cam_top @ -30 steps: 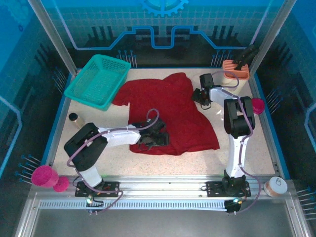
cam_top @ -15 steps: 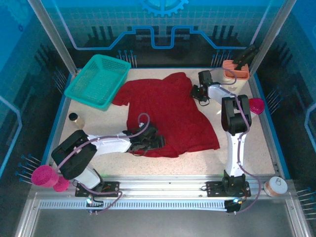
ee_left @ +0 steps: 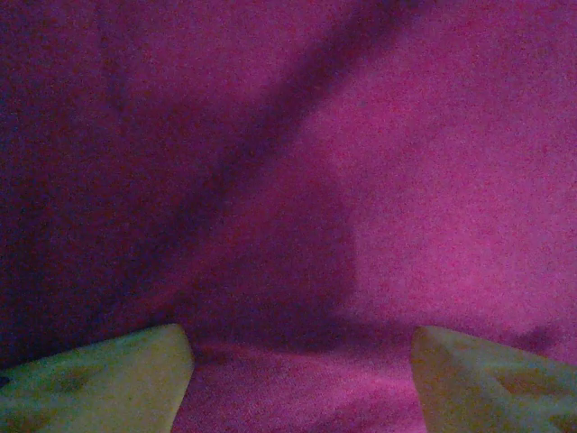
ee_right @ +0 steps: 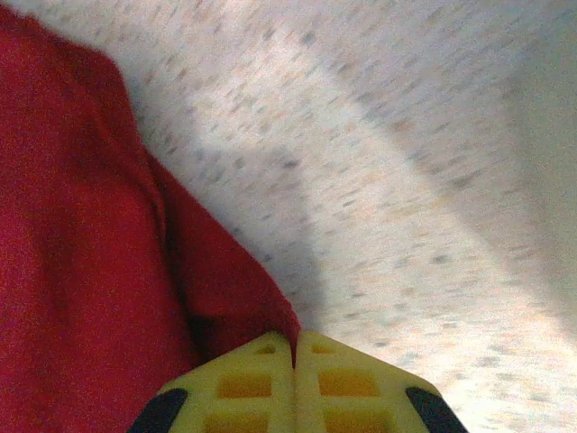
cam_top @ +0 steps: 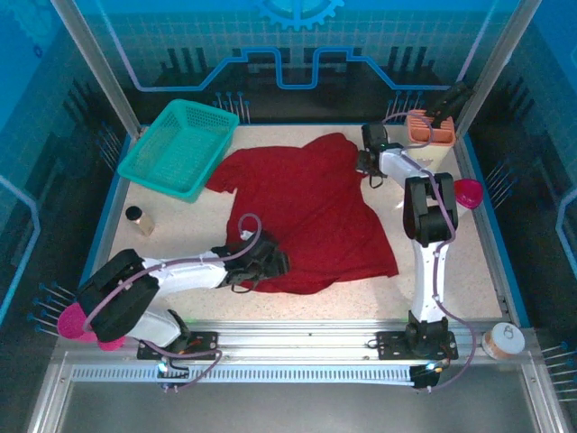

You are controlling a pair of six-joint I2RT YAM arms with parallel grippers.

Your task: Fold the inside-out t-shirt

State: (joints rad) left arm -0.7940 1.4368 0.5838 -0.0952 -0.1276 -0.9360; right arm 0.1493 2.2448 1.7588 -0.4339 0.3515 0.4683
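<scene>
The dark red t-shirt lies spread across the middle of the table. At upper right the right gripper is clenched on the shirt's edge. The left gripper, its jaws spread wide, sits at the lower-left hem.

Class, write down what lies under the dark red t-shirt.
The t-shirt lies spread on the speckled table, which shows around its edges. Anything else beneath the cloth is covered and cannot be told.
</scene>
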